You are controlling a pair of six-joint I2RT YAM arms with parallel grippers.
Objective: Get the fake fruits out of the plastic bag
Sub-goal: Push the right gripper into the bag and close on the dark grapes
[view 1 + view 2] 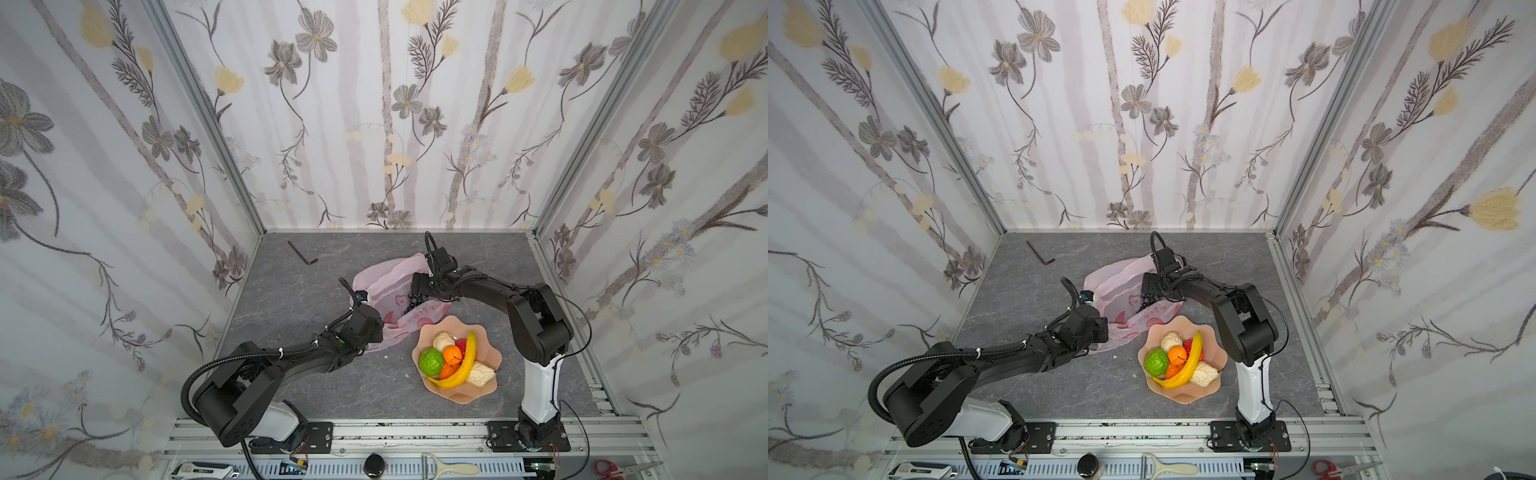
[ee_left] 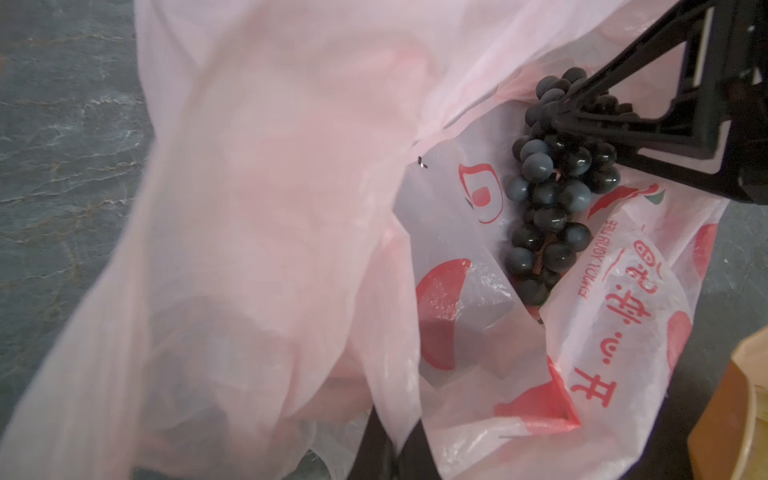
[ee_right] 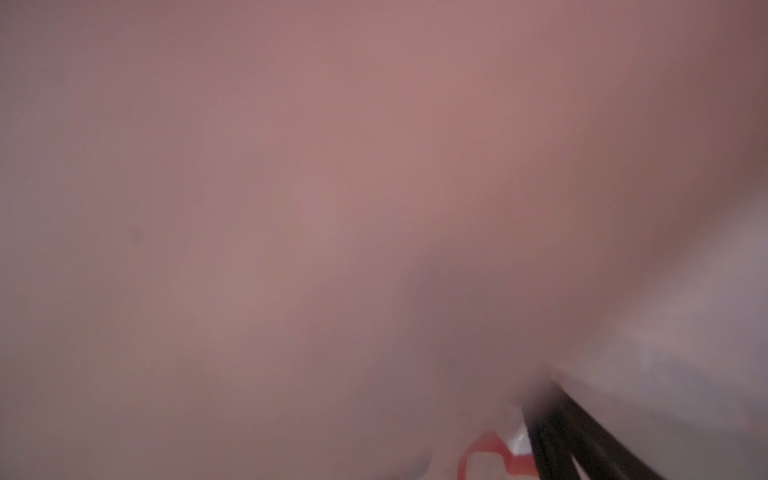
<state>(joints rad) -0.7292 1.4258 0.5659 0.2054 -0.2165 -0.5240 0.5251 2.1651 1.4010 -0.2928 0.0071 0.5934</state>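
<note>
Floral walls (image 1: 374,124) enclose the grey marbled desk (image 1: 299,299). The left arm (image 1: 291,357) and right arm (image 1: 490,291) stretch low to the pink bag (image 1: 386,286) mid-desk. The left hand (image 2: 386,449) is clamped on its edge. The right hand (image 1: 415,293) is inside, over the grapes (image 2: 544,199); open or closed I cannot tell. Other fruits (image 1: 451,357) fill the dish (image 1: 461,399) beside it.

Grey tabletop (image 1: 316,386): bag (image 1: 386,282), dish (image 1: 487,384), hex key (image 1: 301,253)

Dish (image 1: 488,338) (image 1: 1183,399): peach, scalloped, front right of the table's middle.
Hex key (image 1: 301,253) (image 1: 1040,253): black, L-shaped, flat near the back left, well apart from the dish.
Table (image 1: 291,299): grey, marbled.
Walls (image 1: 374,104): floral paper.
Front ledge: red-handled scissors (image 1: 606,467), cream peeler (image 1: 451,467).
</note>
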